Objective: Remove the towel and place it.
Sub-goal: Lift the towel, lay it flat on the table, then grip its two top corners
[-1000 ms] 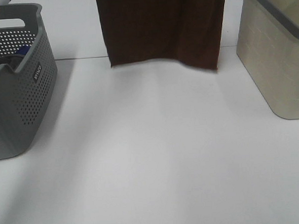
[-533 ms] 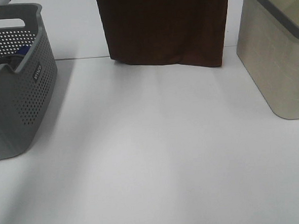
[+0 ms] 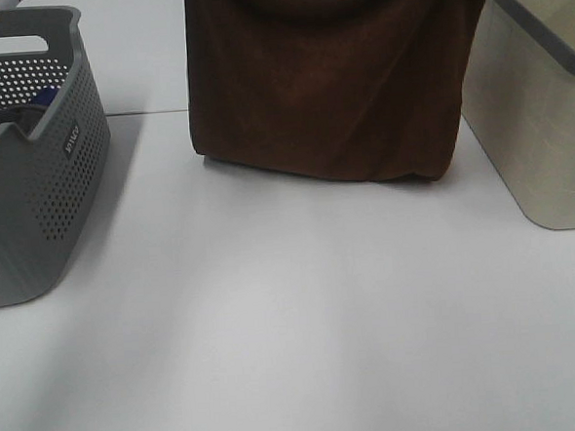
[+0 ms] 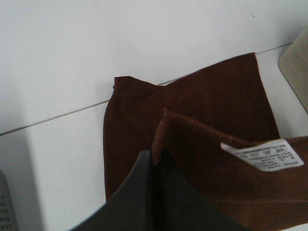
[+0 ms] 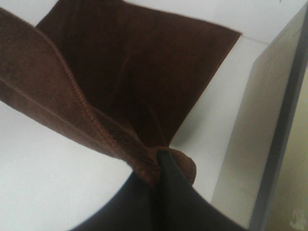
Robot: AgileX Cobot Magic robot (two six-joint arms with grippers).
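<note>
The dark brown towel [image 3: 324, 86] hangs from above the top edge of the exterior high view, its lower edge resting on the white table [image 3: 294, 323]. My left gripper [image 4: 155, 161] is shut on a hemmed top corner of the towel [image 4: 202, 110], next to the small white tag [image 4: 263, 154]. My right gripper [image 5: 161, 166] is shut on the other hemmed corner of the towel [image 5: 125, 72]. Neither gripper shows in the exterior high view.
A grey perforated basket [image 3: 30, 163] stands at the left with a blue cloth [image 3: 48, 95] inside. A beige bin [image 3: 534, 103] with a grey rim stands at the right, close to the towel; it also shows in the right wrist view [image 5: 274, 125].
The towel has come down and toward the camera. Its lower edge, which hung near the table seam, now rests folded on the table and spreads wider to the right.
</note>
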